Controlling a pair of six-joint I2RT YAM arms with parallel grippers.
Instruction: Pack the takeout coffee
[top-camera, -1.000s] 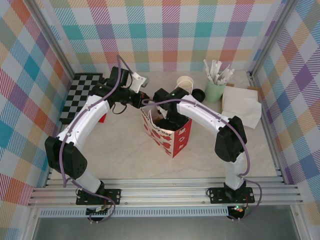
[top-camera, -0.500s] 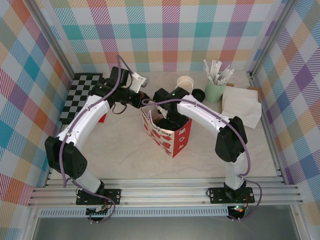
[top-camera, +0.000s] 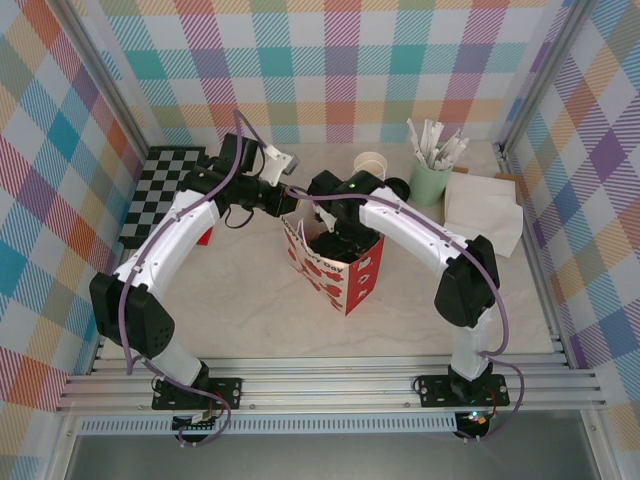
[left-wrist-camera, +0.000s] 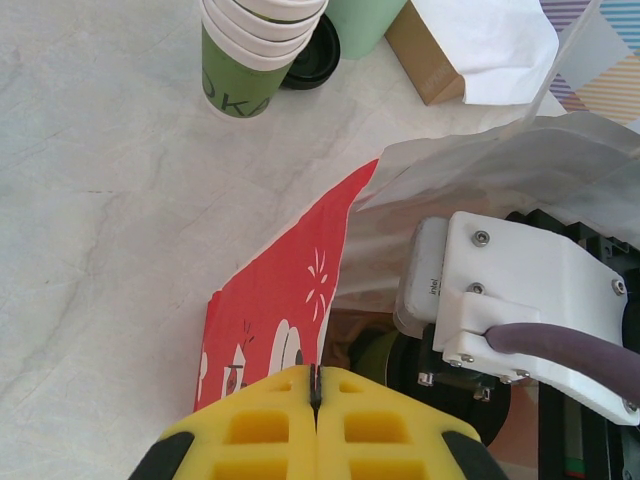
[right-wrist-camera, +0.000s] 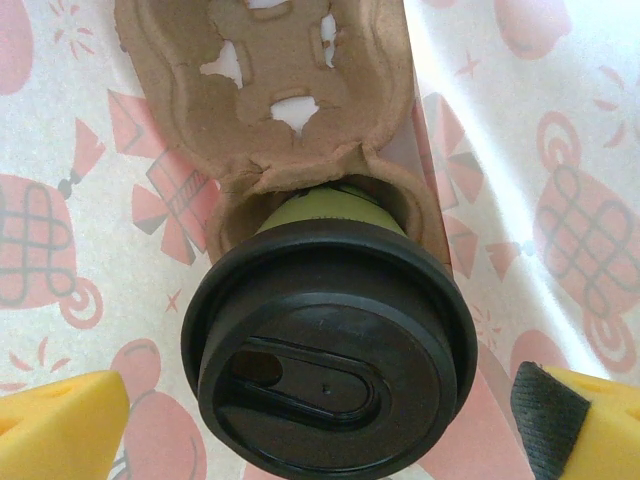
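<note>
**Little Room in the Bag**

The takeout coffee (right-wrist-camera: 325, 330) and pulp carrier (right-wrist-camera: 290, 90) filled the floor of the red bag (top-camera: 335, 272), paper walls close around. The right gripper (right-wrist-camera: 320, 425) straddled the black lid (right-wrist-camera: 300, 385), jaws wide, narrow gaps either side. The left gripper (left-wrist-camera: 315, 385) pinched the rim. The table (top-camera: 240, 290) beside the bag lay bare.

A red gift bag (top-camera: 335, 268) with white and pink prints is standing open in the middle of the pale marble tabletop (top-camera: 240, 300), and a brown pulp cup carrier (right-wrist-camera: 290, 110) is sitting inside it. Behind the bag, a stack of green paper cups (left-wrist-camera: 255, 50) is standing just beside a loose black lid (left-wrist-camera: 315, 62). A mint tumbler (top-camera: 430, 182) is holding white wrapped sticks (top-camera: 435, 140) near some white paper napkins (top-camera: 485, 215). A checkerboard mat (top-camera: 160, 195) is lying at the far left.
</note>
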